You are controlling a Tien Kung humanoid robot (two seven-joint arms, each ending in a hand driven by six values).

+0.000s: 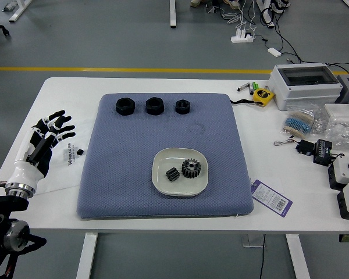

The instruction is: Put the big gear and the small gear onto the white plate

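Note:
My left hand is over the table's left part, left of the blue mat, its fingers spread and holding nothing. On the mat stands the white plate, a rounded square dish. The big gear, dark and toothed, lies on the plate's right half. Just left of it, on the same plate, rests the small gear, a dark ribbed piece.
Three black round nuts line the far part of the blue mat. To the right are a yellow tape measure, a label card, a grey-white box, bagged parts and switch boxes.

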